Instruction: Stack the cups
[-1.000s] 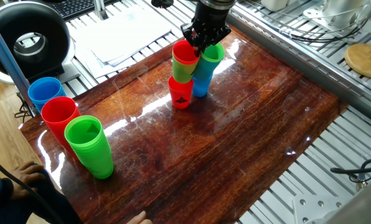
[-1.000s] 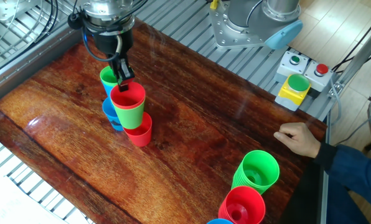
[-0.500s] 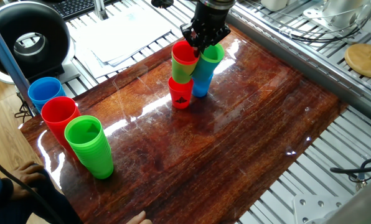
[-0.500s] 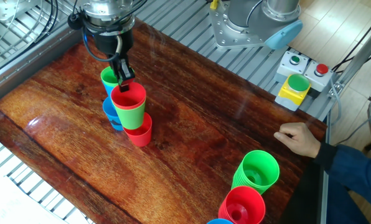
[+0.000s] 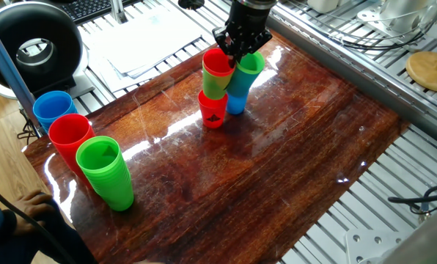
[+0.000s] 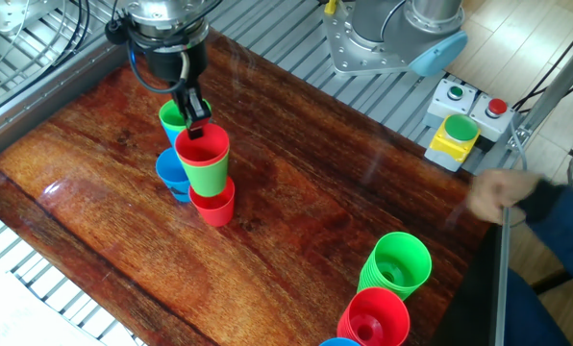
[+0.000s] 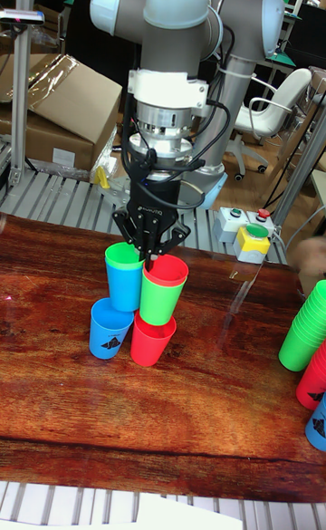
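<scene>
The cups form two short columns side by side, the lower cups on the wooden surface [image 5: 292, 169]. In the tall fixed view, the right-hand column has a red cup [image 7: 151, 340] at the bottom, a green cup [image 7: 158, 299] held in the air above it, and a second red cup [image 7: 165, 269] nested inside the green one so that only its rim shows. The left-hand column has a blue base [image 7: 110, 329] and, held above it, a blue-bodied cup with a green cup's rim [image 7: 123, 258] showing at its top. The two columns stand just beside each other, touching or nearly so.

The hand [image 7: 149, 256] hangs directly above the gap between the two columns, with its fingers reaching down to the rim of the top red cup. One finger [image 6: 194, 113] appears to lie against that rim on the side toward the other column. The fingers pinch the cup wall.

This placement suits a rim grasp: a tapered cup is best lowered into the one below by its upper edge, which keeps it upright and centred.

Judgement: the upper cups are being held above the lower ones.

Three tall piles of nested cups, green [image 5: 107, 172], red [image 5: 70, 138] and blue [image 5: 53, 108], stand close together at the surface's left end in one fixed view.
</scene>
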